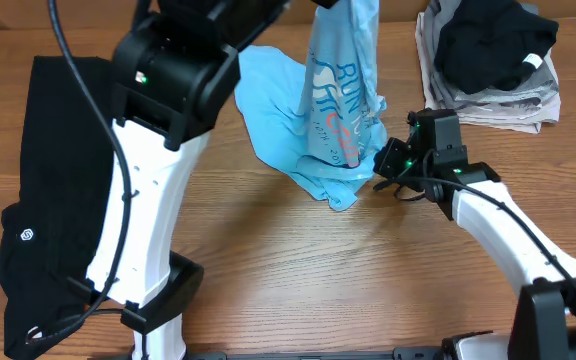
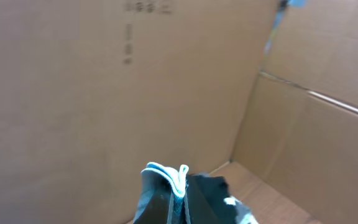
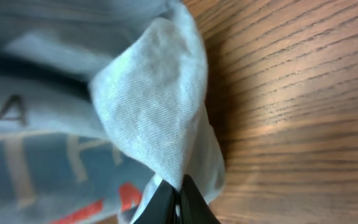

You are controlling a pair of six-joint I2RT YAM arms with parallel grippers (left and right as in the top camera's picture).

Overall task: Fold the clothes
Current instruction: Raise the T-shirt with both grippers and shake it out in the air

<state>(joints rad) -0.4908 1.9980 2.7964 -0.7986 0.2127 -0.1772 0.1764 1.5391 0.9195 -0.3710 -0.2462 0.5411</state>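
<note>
Overhead only: T-shirt (image 1: 340, 100) hoisted far-centre. Wrist views only: left gripper (image 2: 179, 186) and right gripper (image 3: 179, 194), jaws clamped on it.

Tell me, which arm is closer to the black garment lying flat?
Left. The left arm stands right beside the black garment; the right arm is across the table, at the blue T-shirt.

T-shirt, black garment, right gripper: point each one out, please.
T-shirt (image 1: 343, 115): overhead view, on its printed lettering.
Black garment (image 1: 43, 180): overhead view, middle of the cloth.
Right gripper (image 3: 179, 190): right wrist view, between its fingertips, which pinch T-shirt cloth.
</note>
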